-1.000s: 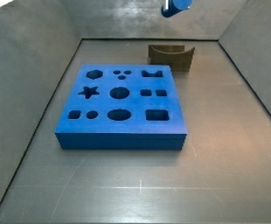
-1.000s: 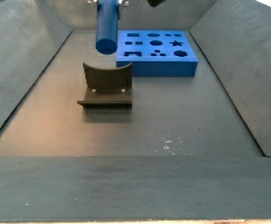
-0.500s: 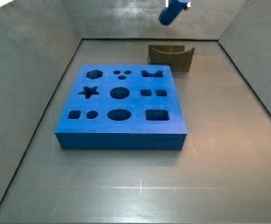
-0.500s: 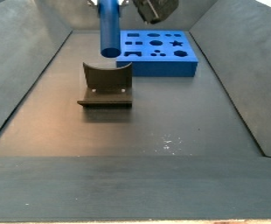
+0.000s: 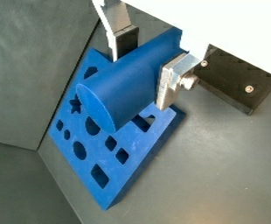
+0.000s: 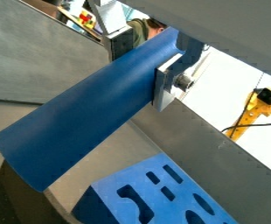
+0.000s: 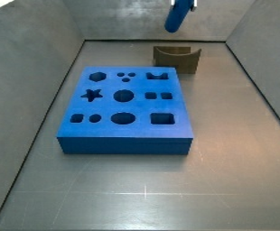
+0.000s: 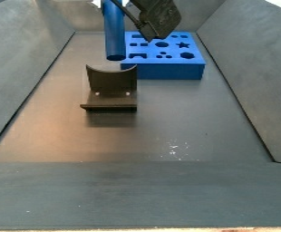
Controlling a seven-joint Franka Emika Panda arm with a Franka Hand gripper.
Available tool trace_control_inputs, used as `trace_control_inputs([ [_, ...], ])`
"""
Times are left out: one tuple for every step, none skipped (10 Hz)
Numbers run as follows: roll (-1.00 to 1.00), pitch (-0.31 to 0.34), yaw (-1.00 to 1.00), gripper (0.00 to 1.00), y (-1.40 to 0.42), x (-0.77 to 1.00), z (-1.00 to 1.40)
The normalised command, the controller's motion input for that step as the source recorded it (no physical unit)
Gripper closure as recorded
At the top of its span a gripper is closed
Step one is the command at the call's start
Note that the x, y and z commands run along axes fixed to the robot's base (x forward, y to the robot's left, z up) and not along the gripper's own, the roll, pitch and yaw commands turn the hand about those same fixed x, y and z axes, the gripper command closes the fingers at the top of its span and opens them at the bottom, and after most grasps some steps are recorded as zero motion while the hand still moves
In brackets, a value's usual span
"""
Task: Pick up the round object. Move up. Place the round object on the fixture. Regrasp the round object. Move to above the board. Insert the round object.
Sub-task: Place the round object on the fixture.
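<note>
The board (image 7: pixel 125 109), a thick blue block cut with star, circle, square and cross holes, is seen lying flat on the grey floor (image 7: pixel 143 194) in both side views, with wide bare floor around it and sloping grey walls (image 7: pixel 28 54) bounding the cell. The fixture (image 8: pixel 111 89), a small dark holder with a notched front, is seen standing apart from the board, near one of its short ends. The round object (image 8: pixel 111 29), a long smooth blue cylinder, is held in the air above the fixture and clear of it, its long axis hanging nearly upright in a side view, its lower flat end pointed down toward the notch. The gripper (image 5: pixel 146 58) is placed high on the peg, and the jaws are clamped on the round object across its width, the silver fingers (image 5: pixel 172 77) being pressed against opposite sides of it in both wrist views; most of the peg's length thus extends beyond the jaws. The placing step is judged to be in hand: the peg must be lowered into the fixture's notch, and its free end is the part at risk of striking the holder's rim. Open room for descent is seen on all sides of the fixture, the board being well clear.
</note>
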Motion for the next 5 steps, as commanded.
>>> trace_control_inputs([
  [-0.24, -0.016, -0.22, 1.00, 0.13, 0.09, -1.00],
  [-0.23, -0.026, -0.20, 1.00, 0.13, 0.09, -1.00],
  [-0.21, -0.046, -0.15, 1.00, 0.12, 0.12, -1.00],
  [-0.18, -0.052, -0.12, 1.00, 0.12, 0.12, -1.00],
  [-0.16, -0.067, -0.09, 1.00, 0.11, 0.13, -1.00],
])
